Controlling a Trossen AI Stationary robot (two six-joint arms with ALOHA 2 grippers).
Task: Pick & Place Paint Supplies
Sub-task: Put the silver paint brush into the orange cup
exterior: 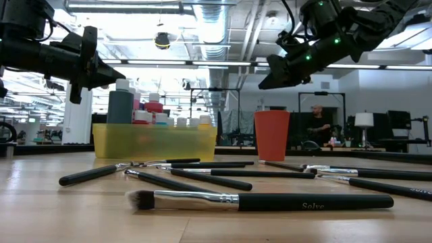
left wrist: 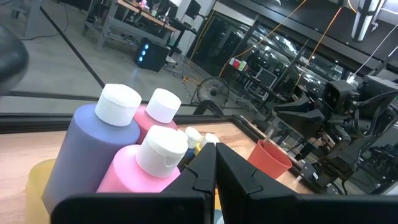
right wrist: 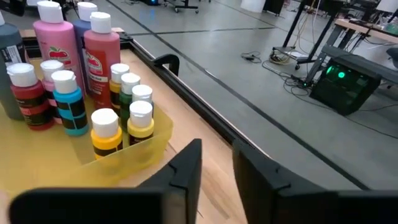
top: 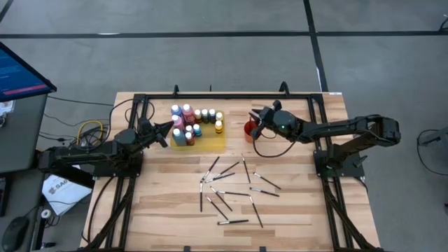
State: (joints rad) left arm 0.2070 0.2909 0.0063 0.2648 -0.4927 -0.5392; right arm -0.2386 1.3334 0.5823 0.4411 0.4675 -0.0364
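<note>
White-capped pink, blue and yellow paint bottles stood packed in a translucent yellow plastic tray, thin black brushes scattered nearer. The left gripper, clenched empty, hovered just left of the bottles. The right gripper, fingers slightly parted and holding nothing, hung over the orange-red plastic cup. One brush read "Solve".

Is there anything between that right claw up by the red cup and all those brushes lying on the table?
Nothing visible blocks it. The right gripper hangs above the red cup, its fingers a little apart and empty. The brushes lie scattered on bare wood nearer the table's front edge, and the yellow tray of paint bottles sits off to one side.
</note>
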